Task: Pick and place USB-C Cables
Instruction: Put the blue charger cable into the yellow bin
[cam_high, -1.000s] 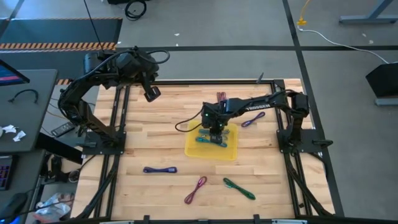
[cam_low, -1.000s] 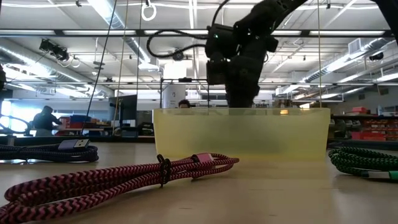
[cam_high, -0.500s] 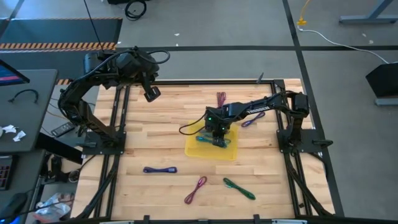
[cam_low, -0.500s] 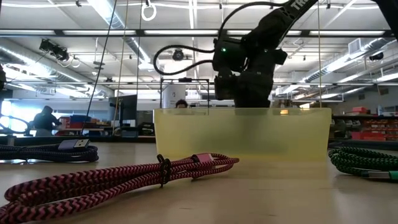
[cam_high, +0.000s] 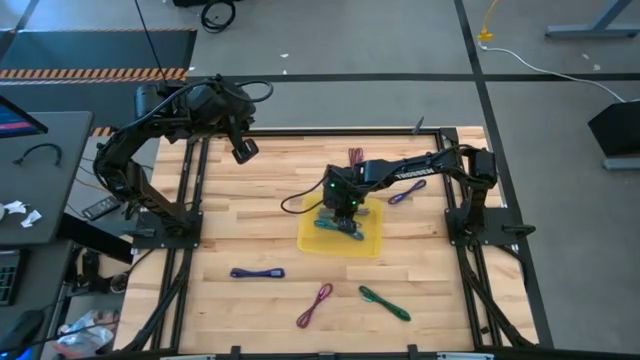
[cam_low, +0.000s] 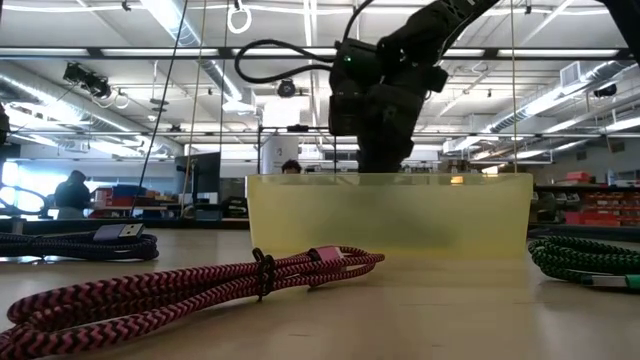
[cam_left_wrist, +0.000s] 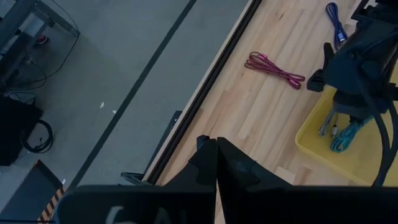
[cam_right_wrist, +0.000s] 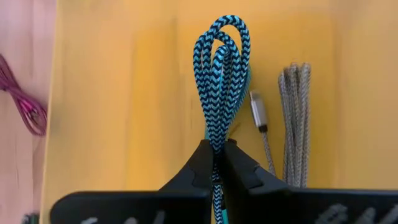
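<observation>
The tray (cam_high: 365, 240) is sitting at the middle of the table (cam_high: 250, 210). One cable is lying in it. Three more cables (cam_high: 318, 303) are lying near the front edge, two behind the tray.

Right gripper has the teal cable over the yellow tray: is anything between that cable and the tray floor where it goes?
Nothing visible blocks it. The right gripper, shut on the teal cable, hangs over bare floor of the yellow tray. The grey cable lies beside it, already in the tray.
</observation>
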